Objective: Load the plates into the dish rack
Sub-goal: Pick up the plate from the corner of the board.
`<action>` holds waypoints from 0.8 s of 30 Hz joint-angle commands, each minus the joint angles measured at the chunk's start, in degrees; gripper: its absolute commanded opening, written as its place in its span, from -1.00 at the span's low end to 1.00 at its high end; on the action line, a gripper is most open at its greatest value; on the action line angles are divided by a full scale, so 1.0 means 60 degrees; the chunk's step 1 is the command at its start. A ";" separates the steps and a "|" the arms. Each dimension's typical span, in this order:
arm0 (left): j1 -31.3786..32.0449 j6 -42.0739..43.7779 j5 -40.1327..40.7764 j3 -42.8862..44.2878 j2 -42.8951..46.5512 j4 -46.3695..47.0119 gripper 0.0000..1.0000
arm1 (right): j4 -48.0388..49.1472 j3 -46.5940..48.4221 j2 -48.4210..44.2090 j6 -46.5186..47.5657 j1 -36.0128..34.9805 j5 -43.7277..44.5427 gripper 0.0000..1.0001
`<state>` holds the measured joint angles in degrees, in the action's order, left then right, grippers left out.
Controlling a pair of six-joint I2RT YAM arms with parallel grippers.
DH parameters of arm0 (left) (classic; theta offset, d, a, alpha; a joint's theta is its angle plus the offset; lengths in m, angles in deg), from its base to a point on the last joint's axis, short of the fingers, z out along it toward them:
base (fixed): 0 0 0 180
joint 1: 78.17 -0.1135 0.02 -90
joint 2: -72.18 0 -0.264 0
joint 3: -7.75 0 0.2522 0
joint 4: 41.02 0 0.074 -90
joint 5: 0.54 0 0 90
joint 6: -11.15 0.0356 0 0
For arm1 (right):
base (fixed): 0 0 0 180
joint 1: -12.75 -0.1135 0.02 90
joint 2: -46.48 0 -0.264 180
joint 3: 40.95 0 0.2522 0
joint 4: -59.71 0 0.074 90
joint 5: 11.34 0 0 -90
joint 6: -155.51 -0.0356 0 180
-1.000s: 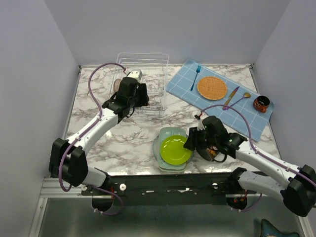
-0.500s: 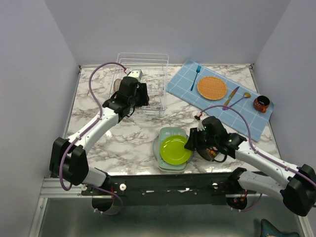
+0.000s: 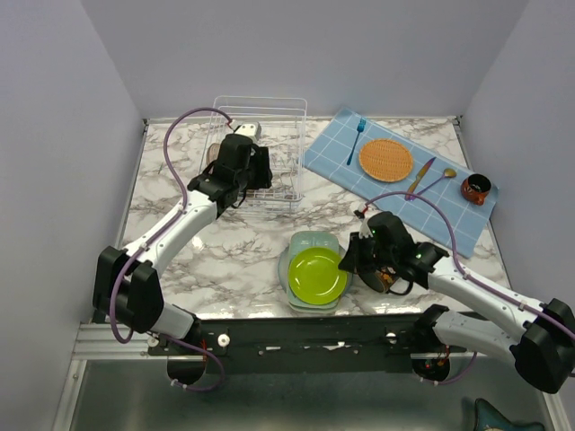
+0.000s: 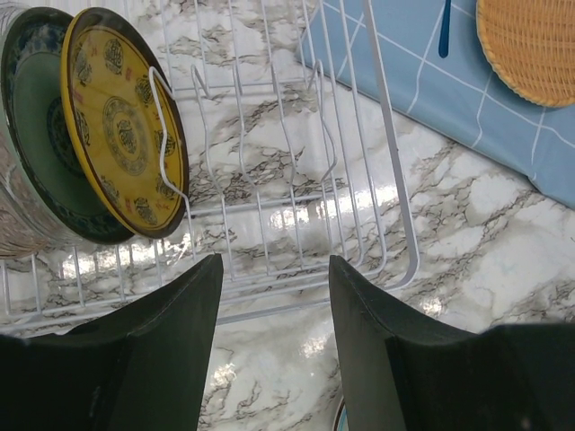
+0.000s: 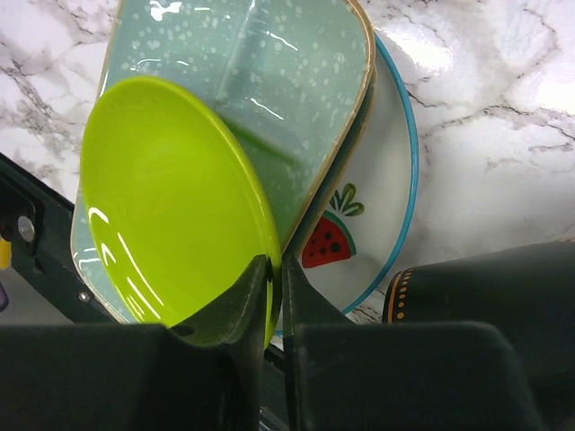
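My right gripper (image 3: 347,261) is shut on the right rim of a yellow-green plate (image 3: 316,274) on the stack. In the right wrist view the fingers (image 5: 255,285) pinch that plate (image 5: 171,206) above a mint-green rounded-square plate (image 5: 269,81) and a watermelon plate (image 5: 377,197). My left gripper (image 3: 258,171) is open and empty at the front of the white wire dish rack (image 3: 269,112). The left wrist view shows the rack (image 4: 386,162) holding a yellow patterned plate (image 4: 117,135) and a teal-patterned plate (image 4: 36,117) upright at its left.
A black mug with orange dots (image 5: 476,287) sits right beside my right gripper. A blue cloth (image 3: 404,205) at the back right holds an orange woven mat (image 3: 385,159), a blue fork (image 3: 356,139), a knife (image 3: 420,177), a spoon (image 3: 440,180) and a dark red mug (image 3: 475,189).
My right gripper has closed on the yellow-green plate's right rim. My left gripper has shifted slightly toward the back over the rack.
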<state>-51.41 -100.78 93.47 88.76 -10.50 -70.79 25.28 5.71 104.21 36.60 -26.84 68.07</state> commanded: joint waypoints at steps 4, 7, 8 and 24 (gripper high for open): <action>0.0051 0.0198 -0.0112 0.0614 -0.0225 -0.0319 0.18 | 0.0134 -0.0079 -0.0189 -0.0104 -0.0037 -0.0008 -0.84; 0.0051 0.0213 -0.0112 0.0746 -0.0269 -0.0393 0.18 | 0.0134 -0.0035 -0.0306 -0.0133 -0.0022 -0.0008 -0.88; 0.0051 0.0213 -0.0112 0.0760 -0.0269 -0.0393 0.18 | 0.0134 -0.0021 -0.0335 -0.0134 -0.0037 -0.0008 -0.88; 0.0051 0.0213 -0.0141 0.0834 -0.0313 -0.0422 0.18 | 0.0002 0.0126 -0.0555 -0.0134 -0.0022 0.0198 -0.99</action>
<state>-51.41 -100.08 93.45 92.01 -11.96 -72.62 25.52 5.71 102.05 35.99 -26.84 68.16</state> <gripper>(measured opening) 0.592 0.024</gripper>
